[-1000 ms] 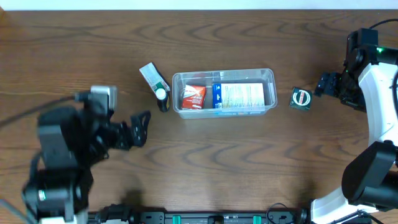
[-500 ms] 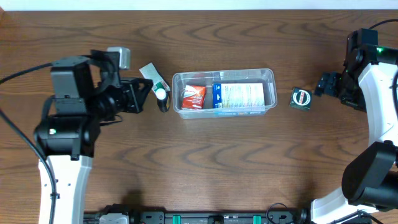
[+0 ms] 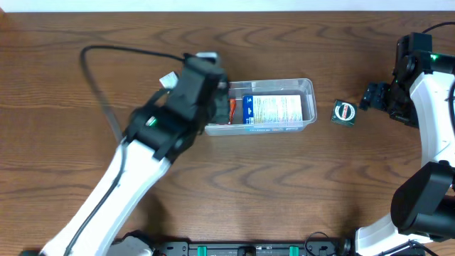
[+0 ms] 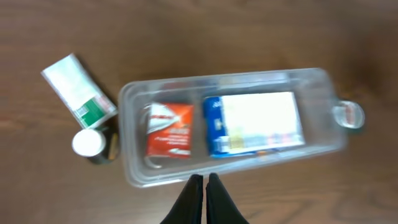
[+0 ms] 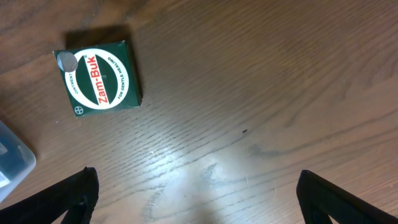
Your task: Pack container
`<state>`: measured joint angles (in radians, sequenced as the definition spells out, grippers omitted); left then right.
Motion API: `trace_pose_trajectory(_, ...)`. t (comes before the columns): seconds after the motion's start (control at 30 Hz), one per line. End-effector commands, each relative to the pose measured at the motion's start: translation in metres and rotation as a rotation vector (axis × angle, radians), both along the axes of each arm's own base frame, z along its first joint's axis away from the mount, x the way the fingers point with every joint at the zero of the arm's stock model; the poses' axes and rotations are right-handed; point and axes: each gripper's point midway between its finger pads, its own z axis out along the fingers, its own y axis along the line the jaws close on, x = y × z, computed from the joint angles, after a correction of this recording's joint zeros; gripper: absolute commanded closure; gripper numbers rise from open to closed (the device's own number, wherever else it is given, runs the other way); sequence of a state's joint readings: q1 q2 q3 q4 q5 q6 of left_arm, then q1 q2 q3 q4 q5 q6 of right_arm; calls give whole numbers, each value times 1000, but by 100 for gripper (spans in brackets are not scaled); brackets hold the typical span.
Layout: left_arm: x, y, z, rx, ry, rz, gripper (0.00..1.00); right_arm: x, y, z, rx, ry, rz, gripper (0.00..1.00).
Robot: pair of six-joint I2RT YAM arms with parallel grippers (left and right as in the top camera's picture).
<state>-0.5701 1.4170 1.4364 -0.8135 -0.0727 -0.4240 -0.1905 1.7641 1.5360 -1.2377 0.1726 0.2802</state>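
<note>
On a dark wood table [image 3: 298,192], the container [image 3: 310,99] lies lengthwise near the middle, a little toward the far edge. Inside it, a red box [image 4: 169,129] sits at the left end and a larger blue-and-white box [image 4: 255,123] fills the right part. The two lie flat, side by side.

The left arm [image 3: 142,149] reaches in diagonally from the near left corner. In the overhead view its wrist covers the container's left end, so only a sliver of the red box shows there. The left gripper [image 4: 204,180] hangs above the container's near wall, its two black fingers pressed together with nothing between them.

Just left of the container, outside it, a white and green pack [image 4: 78,93] lies at an angle. A small dark bottle [image 4: 87,143] with a white cap sits beside the pack, close to the container's left wall.

On the right side of the table, a green Zam-Buk box [image 5: 99,78] rests flat, near the container's right end but not touching it. The right gripper [image 5: 196,174] hovers just to the right of that box with its fingers spread wide apart, holding nothing. Bare wood shows between them.
</note>
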Motion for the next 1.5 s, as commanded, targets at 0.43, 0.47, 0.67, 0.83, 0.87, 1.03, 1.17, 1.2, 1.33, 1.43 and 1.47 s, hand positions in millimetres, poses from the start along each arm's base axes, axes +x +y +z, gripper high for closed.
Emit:
trace_pose_trajectory(0.43,62,44,-102,154,280,74,94,-1,-2,7,-8,-20,1,1)
trace_pose_trajectory(0.47,60,39,-108,138,303,32,94,-1,-2,7,-8,-20,1,1)
trace_pose_trajectory(0.67,57,29,-120,128,339,-31,94,-1,-2,7,-8,-20,1,1)
trace_pose_trajectory(0.83,54,22,-122,153,336,-51,94,-1,-3,7,-8,-20,1,1)
trace_pose_trajectory(0.87,54,21,-123,161,336,-53,94,-1,-3,7,-8,-20,1,1)
trace_pose_trajectory(1.03,55,24,-137,226,347,-2,94,-1,-3,7,-8,-20,1,1)
trace_pose_trajectory(1.17,55,25,-156,285,373,4,94,-1,-2,7,-8,-20,1,1)
trace_pose_trajectory(1.2,55,25,-160,291,382,3,94,-1,-3,7,-8,-20,1,1)
trace_pose_trajectory(1.33,56,29,-174,333,402,12,94,-1,-3,7,-8,-20,1,1)
trace_pose_trajectory(1.43,57,30,-181,349,409,14,94,-1,-3,7,-8,-20,1,1)
trace_pose_trajectory(1.47,57,29,-184,350,411,13,94,-1,-2,7,-8,-20,1,1)
